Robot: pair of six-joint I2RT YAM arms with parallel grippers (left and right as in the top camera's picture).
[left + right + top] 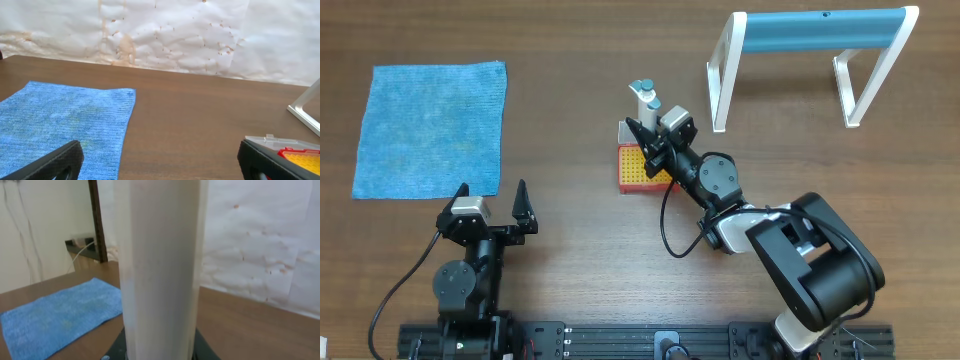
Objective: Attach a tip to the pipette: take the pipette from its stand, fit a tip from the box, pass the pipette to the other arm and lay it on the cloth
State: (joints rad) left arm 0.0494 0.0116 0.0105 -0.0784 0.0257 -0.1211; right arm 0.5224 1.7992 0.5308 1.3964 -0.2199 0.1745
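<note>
**Pipette off its stand, upright at the tip box**

The pipette (645, 98), white-bodied with a grey-blue cap, stands upright, clamped in the right gripper (650, 135). From above it shows at the far edge of the tip box (636, 168). The box is red-framed with a yellow-orange grid and sits mid-table. The stand (820, 30), white legs under a blue bar, is at the far right. The blue cloth (430, 130) lies flat at the far left.

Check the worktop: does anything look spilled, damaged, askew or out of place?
Nothing stands out. The cloth lies flat, the tip box stands upright, and the right pincer holds the pipette upright near it.
</note>
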